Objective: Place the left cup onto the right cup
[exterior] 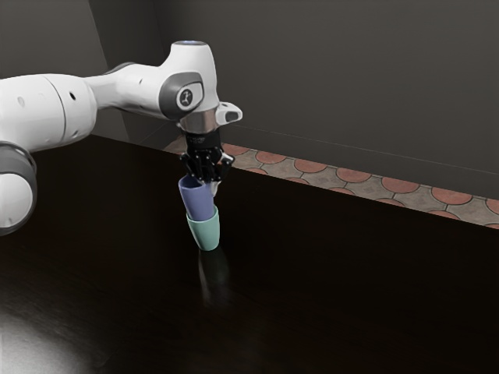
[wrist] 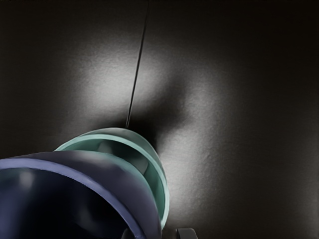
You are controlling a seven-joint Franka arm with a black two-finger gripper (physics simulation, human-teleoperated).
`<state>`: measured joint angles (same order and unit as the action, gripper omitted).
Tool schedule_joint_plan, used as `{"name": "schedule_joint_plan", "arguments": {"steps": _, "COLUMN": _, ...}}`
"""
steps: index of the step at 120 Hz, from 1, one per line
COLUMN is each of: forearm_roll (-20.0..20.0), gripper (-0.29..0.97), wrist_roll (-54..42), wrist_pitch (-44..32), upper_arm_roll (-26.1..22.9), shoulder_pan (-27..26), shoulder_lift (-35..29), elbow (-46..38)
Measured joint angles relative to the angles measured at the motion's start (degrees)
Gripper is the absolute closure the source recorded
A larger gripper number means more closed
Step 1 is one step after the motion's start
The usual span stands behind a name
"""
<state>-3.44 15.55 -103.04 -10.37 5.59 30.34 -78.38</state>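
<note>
now the gripper (exterior: 207, 175) sits right at the rim of the purple cup (exterior: 196, 199), and whether it's clamped on or let go, i cannot tell. the purple cup leans toward eleven o'clock, its base nested inside the teal cup (exterior: 205, 231) at six o'clock below the hand. the teal cup stands upright on the dark table (exterior: 327, 280). the white arm (exterior: 117, 89) runs off toward ten o'clock.

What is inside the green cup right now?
The purple cup has its lower part inside the green cup and leans, with its rim up at the gripper. The wrist view shows a strip of the green cup's inner wall. The purple cup covers its bottom.
</note>
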Motion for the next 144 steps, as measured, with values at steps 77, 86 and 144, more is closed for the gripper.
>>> {"name": "schedule_joint_plan", "arguments": {"steps": 77, "forearm_roll": -0.16, "gripper": 0.03, "wrist_roll": -0.06, "wrist_pitch": -1.03, "upper_arm_roll": 0.00, "shoulder_pan": -0.41, "shoulder_lift": -3.82, "elbow": -1.63}}
{"name": "schedule_joint_plan", "arguments": {"steps": 86, "forearm_roll": -0.26, "gripper": 0.02, "wrist_roll": -0.09, "wrist_pitch": -0.86, "upper_arm_roll": 0.00, "shoulder_pan": -0.69, "shoulder_lift": -5.29, "elbow": -2.45}}
{"name": "schedule_joint_plan", "arguments": {"steps": 144, "forearm_roll": -0.60, "gripper": 0.00, "wrist_roll": -1.88, "wrist_pitch": 0.66, "upper_arm_roll": 0.32, "shoulder_pan": -3.37, "shoulder_lift": -13.28, "elbow": -6.80}}
